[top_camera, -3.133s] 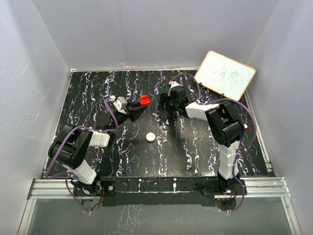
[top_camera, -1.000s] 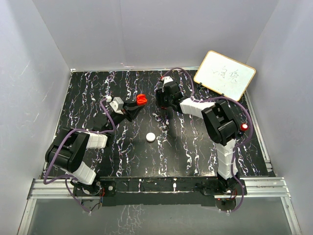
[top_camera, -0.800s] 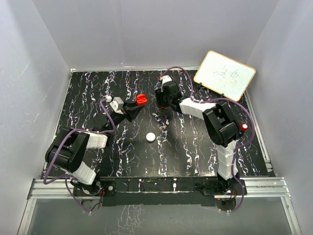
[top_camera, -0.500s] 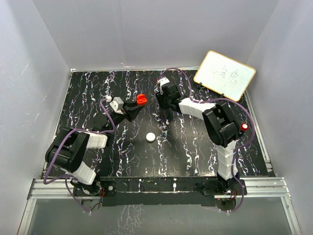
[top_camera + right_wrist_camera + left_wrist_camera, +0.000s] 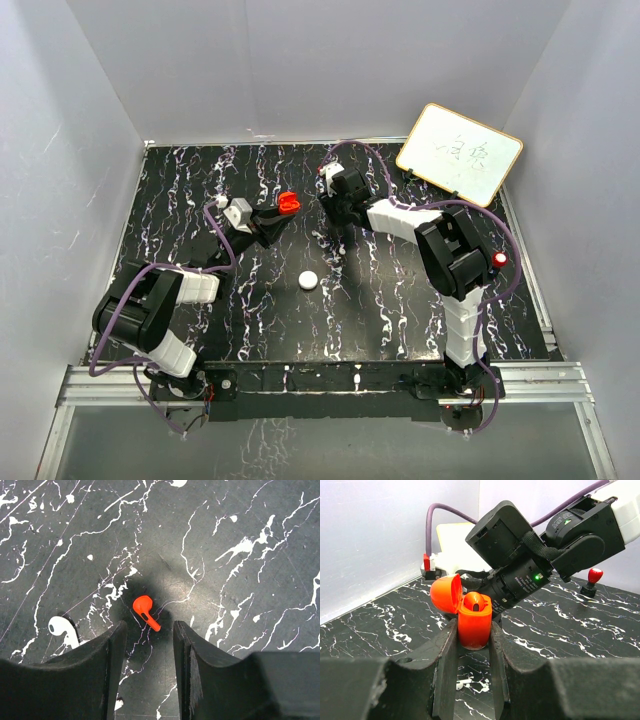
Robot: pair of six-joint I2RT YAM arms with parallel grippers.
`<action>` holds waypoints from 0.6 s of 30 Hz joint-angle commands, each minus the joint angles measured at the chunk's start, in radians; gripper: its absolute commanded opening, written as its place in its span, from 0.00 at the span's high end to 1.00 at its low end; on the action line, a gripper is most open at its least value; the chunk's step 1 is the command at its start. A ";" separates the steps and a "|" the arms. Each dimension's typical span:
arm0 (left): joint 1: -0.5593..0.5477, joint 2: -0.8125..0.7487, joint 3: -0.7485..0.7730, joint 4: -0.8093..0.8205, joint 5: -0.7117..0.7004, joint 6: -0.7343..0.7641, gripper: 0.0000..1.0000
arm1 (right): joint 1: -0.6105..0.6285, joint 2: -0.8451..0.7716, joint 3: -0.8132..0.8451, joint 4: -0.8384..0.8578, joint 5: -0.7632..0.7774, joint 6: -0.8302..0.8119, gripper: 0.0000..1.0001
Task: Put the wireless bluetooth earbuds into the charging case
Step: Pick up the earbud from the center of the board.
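My left gripper (image 5: 472,635) is shut on the red charging case (image 5: 474,622), holding it upright above the table with its lid (image 5: 445,594) flipped open to the left. One red earbud (image 5: 474,601) sits in the case's top. The case (image 5: 289,204) shows left of centre in the top view, at the left gripper (image 5: 283,212). A second red earbud (image 5: 145,611) lies on the black marbled table, just ahead of my right gripper (image 5: 150,627). That gripper is open and points down, its fingers on either side of the earbud's stem without touching it.
A white earbud (image 5: 63,629) lies left of the right gripper's left finger, and also shows below the case (image 5: 463,683). A white round puck (image 5: 309,281) rests mid-table. A whiteboard (image 5: 459,153) leans at the back right. The right wrist (image 5: 520,575) hangs close behind the case.
The right gripper has turned and its jaws have narrowed. The left arm and the case have moved slightly left.
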 commanded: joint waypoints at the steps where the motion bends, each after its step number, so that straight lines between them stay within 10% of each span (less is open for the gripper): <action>1: 0.006 -0.034 -0.007 0.186 0.008 0.009 1.00 | -0.009 -0.027 0.055 0.026 -0.047 -0.022 0.60; 18: 0.009 -0.033 -0.009 0.186 0.008 0.011 1.00 | -0.012 0.032 0.097 0.003 -0.094 -0.028 0.62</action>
